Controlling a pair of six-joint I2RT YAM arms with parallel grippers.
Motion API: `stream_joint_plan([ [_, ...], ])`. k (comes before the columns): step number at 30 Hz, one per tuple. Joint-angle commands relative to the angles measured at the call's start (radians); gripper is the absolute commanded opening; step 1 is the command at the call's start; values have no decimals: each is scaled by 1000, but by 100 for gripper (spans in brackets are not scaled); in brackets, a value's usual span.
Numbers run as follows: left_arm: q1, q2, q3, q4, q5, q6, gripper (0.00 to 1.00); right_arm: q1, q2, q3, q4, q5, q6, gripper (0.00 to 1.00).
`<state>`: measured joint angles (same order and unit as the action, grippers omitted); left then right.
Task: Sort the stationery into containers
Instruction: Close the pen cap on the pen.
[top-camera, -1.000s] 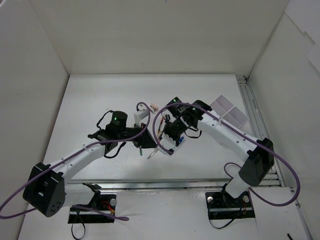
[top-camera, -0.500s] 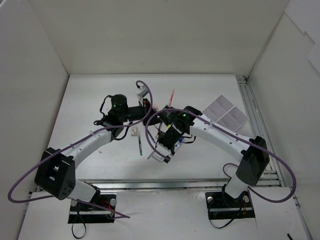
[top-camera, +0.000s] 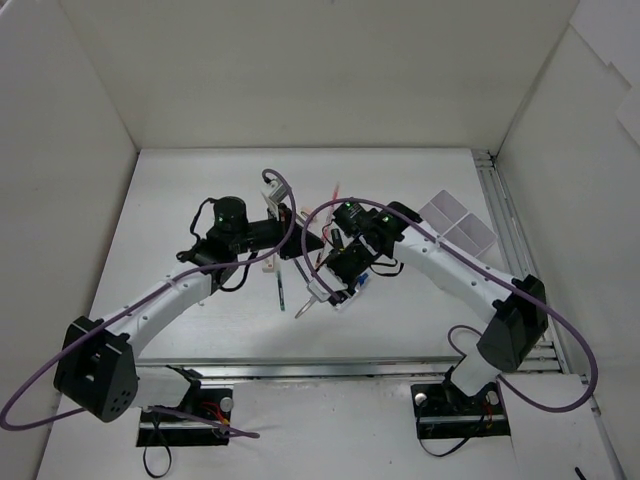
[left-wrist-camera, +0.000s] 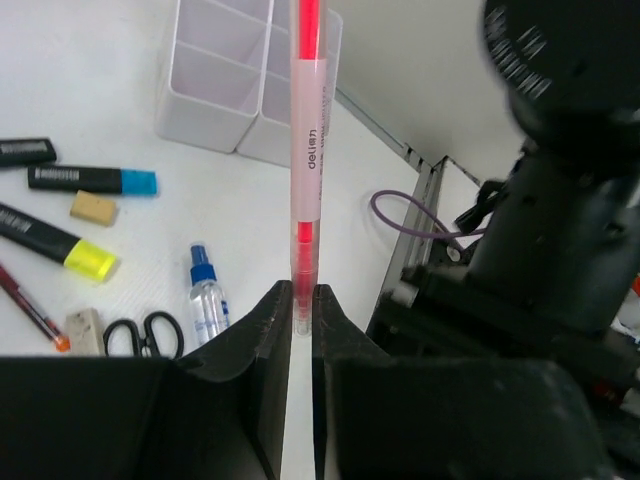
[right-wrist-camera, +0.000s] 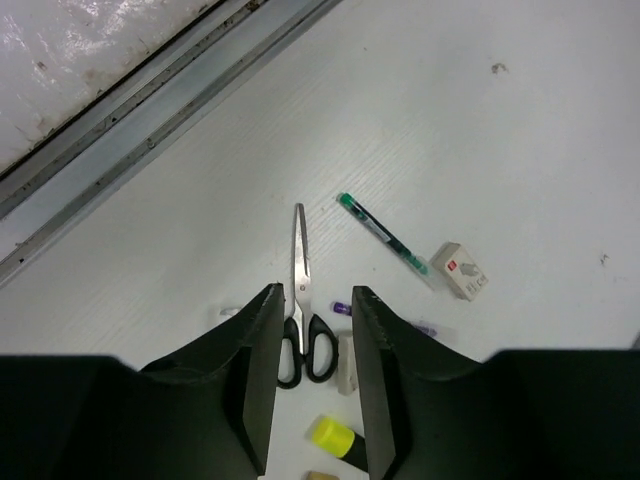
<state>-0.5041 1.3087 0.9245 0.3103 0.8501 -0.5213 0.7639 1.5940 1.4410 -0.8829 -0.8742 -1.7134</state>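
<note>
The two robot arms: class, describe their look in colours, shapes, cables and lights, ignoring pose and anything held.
The left arm and right arm have slim white links between chunky black joints. A purple cable loops along each. A small green light glows on a black joint near each wrist. The left end effector and right end effector each have two matte black, tapered fingers.

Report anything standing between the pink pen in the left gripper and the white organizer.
From above, the right arm lies between the pink pen and the white organizer; their heights are unclear.
</note>
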Motion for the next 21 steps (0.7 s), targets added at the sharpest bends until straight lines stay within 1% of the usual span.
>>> stream_joint_plan([
  [1,-1,-63,25,-46,-46,40,0,-31,-80,29,-10,21,96,32],
  [2,-1,-77,25,-69,-57,43,0,-40,-86,33,-11,33,112,35],
  [3,-1,-78,30,-100,-83,44,0,-55,-92,35,-11,46,129,47],
  [5,-1,-100,30,-181,-103,44,0,-72,-117,30,-8,87,138,51],
  [6,-1,-106,28,-233,-127,40,0,-75,-126,24,-2,105,147,57],
  [8,-1,-126,24,-281,-149,38,0,-86,-150,9,19,148,159,63],
  [9,-1,-129,17,-305,-164,35,0,-93,-161,4,28,162,161,93],
  [10,-1,-137,13,-348,-164,32,0,-100,-175,-1,48,184,159,98],
  [17,-1,-167,-15,-482,-155,-3,0,-127,-230,-30,200,204,198,98],
  [21,-1,-147,-16,-549,-137,-13,0,-126,-227,-45,277,169,179,98],
])
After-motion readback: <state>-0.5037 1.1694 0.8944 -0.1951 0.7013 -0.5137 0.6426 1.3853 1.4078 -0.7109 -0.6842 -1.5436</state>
